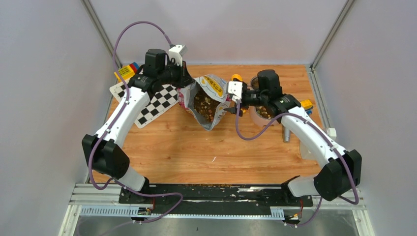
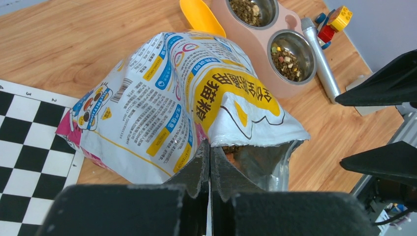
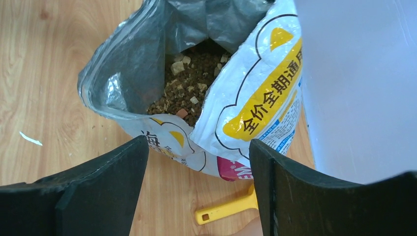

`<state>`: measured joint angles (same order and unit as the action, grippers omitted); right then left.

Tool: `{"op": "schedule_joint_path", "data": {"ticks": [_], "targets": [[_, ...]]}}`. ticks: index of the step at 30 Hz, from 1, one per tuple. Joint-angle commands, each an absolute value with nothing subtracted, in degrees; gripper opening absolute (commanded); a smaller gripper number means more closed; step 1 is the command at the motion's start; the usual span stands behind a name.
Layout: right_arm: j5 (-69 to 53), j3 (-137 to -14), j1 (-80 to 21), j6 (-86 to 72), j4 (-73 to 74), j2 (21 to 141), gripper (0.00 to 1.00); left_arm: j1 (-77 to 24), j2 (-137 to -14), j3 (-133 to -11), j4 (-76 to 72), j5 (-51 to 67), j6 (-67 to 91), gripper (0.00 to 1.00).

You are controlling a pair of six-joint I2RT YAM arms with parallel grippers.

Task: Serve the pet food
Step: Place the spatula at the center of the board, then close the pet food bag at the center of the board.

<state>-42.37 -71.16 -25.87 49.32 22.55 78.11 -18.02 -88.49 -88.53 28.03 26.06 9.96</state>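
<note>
The cat-print bag lies open on the wooden table, mouth toward the arms. Brown pet food kibble fills its inside and also shows from above. My left gripper is shut on the bag's rim at its left side; in the top view it sits at the bag's far-left corner. My right gripper is open and empty, just in front of the bag's mouth, near the bag's right edge in the top view. The yellow scoop lies right of the bag; its handle shows between my right fingers.
A pink double bowl with kibble in both cups stands right of the bag, under my right arm. A silver cylinder and toy blocks lie beyond it. A checkerboard mat lies left.
</note>
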Motion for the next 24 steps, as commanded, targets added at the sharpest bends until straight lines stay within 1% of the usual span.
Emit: {"op": "schedule_joint_path", "data": {"ticks": [1, 5, 14, 24], "targets": [[-40.26, -71.85, -28.08, 60.72, 25.38, 79.15, 0.75, -17.27, -87.13, -89.47, 26.43, 25.47, 8.93, 0.00], [-35.00, -69.90, -30.37, 64.97, 24.07, 79.87, 0.74, -17.23, -87.63, -89.56, 26.49, 25.45, 8.64, 0.00], [-28.51, -64.21, -32.28, 67.17, 15.62, 80.68, 0.71, -17.23, -88.30, -89.82, 26.72, 25.56, 8.44, 0.00], [-24.81, -63.05, -34.07, 67.24, 9.59, 82.39, 0.64, -17.25, -88.42, -89.82, 26.72, 25.50, 8.35, 0.00]]}}
